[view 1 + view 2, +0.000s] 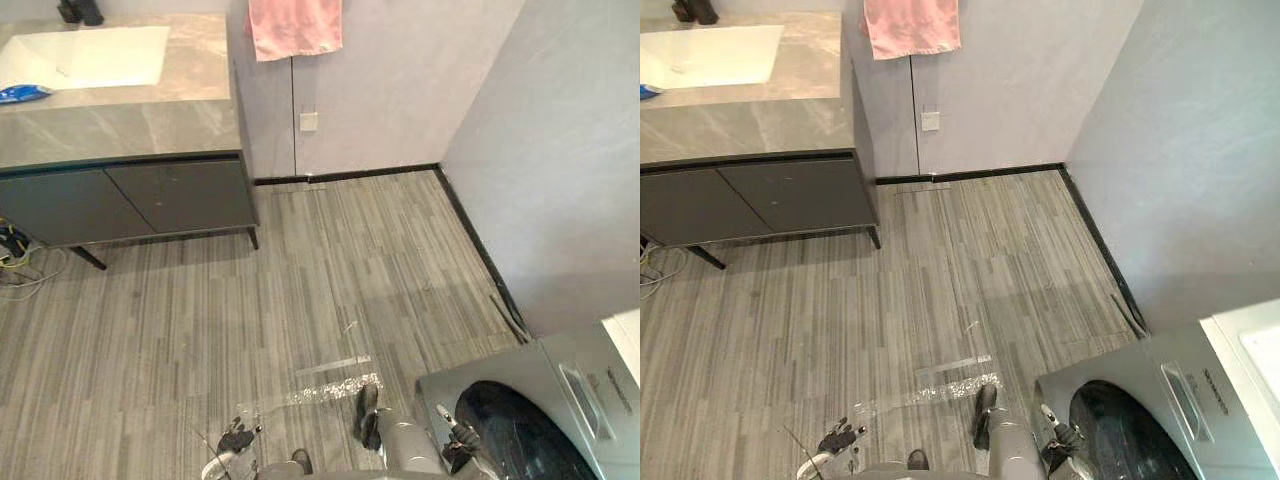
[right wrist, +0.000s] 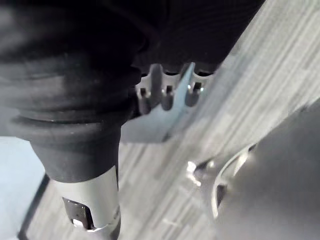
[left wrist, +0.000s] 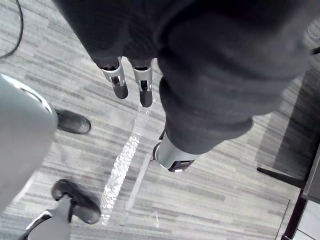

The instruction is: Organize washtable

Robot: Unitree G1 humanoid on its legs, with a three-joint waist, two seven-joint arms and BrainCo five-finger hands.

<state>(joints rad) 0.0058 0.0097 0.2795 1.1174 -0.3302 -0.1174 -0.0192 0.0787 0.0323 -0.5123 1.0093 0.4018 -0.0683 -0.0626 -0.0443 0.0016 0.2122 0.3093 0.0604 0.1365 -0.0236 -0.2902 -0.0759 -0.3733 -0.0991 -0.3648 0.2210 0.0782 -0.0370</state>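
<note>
Well back at the far left stands the washtable (image 1: pixel 130 125), its flat top a grey stone-veined slab with square edges, carried on dark matte cabinet doors (image 1: pixel 130 200) and thin angled legs. A white rectangular sink (image 1: pixel 90 55) is sunk into the slab near its back edge. A small blue thing (image 1: pixel 22 94) lies at the left edge of the slab, touching the sink's front left corner; what it is cannot be told. Dark bottles (image 1: pixel 80 11) stand at the back edge behind the sink. A soft pink towel (image 1: pixel 295 25) hangs in folds on the smooth pale wall just past the slab's right edge, above a small square socket (image 1: pixel 309 121).

Grey wood-grain planks cover the floor (image 1: pixel 300 290), crossed by a glittery strip of tape (image 1: pixel 335 388).

Both hands hang low, well apart from the washtable. The left hand (image 1: pixel 236 437) is released, its silver fingers (image 3: pixel 120 82) loose and straight over the planks. The right hand (image 1: pixel 462 437) is likewise relaxed, its fingers (image 2: pixel 165 95) straight, just beside the silver-grey washing machine (image 1: pixel 440 390) with its round dark glass door.
</note>
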